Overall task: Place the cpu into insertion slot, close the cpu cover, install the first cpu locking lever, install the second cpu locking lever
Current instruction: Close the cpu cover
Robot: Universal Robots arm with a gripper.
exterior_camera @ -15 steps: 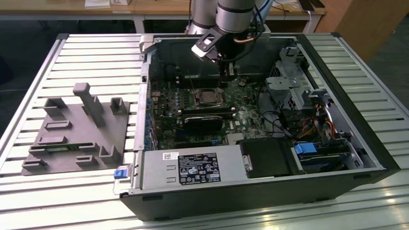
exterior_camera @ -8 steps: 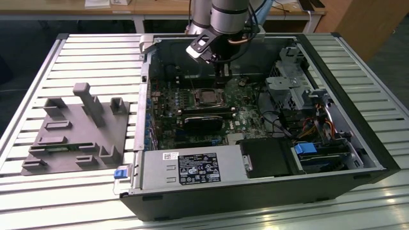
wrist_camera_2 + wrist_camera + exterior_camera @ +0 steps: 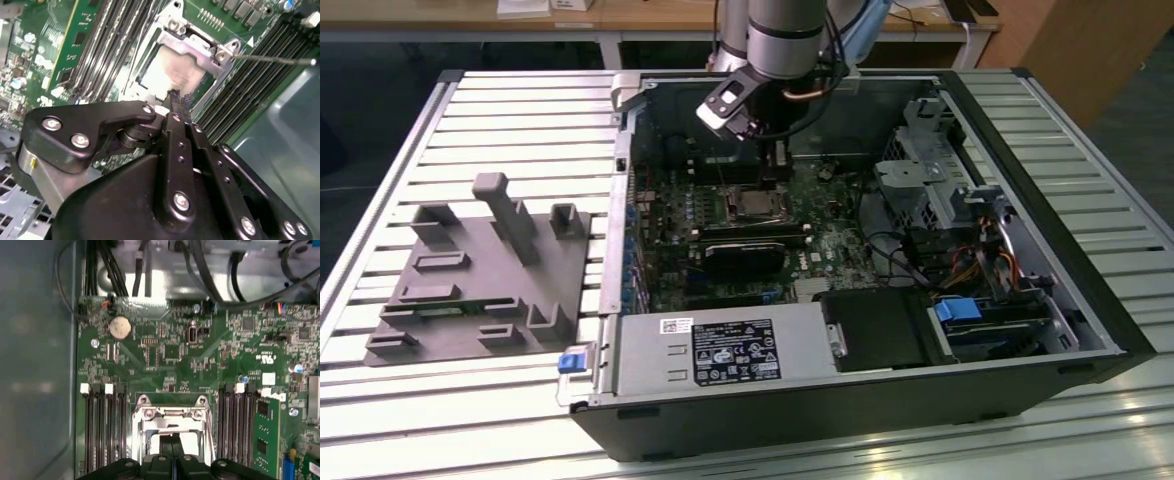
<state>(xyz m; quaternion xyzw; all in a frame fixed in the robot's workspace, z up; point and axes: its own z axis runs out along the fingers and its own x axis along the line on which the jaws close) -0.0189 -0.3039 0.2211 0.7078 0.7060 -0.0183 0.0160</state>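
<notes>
Already seated in the small square silver-rimmed insertion slot (image 3: 144,401) — small flat square cpu (image 3: 170,72), pale silver-grey top showing through the thin silver square-frame cpu cover (image 3: 192,45) lying down over it. Just above, black gripper (image 3: 172,95), fingers pinched together, holding nothing; thin steel locking lever (image 3: 270,59) sticking out beside.

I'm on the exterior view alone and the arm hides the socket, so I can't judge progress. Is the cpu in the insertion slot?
Observer: Yes. In the second wrist view the cpu lies in the insertion slot, pale top up.
Operator: Is the cover down on it?
Observer: In both wrist views the cpu cover lies over the chip, framing its top.
Operator: Any lever showing?
Observer: In the second wrist view one thin lever rod sticks out from the socket's corner across the memory slots.
</notes>
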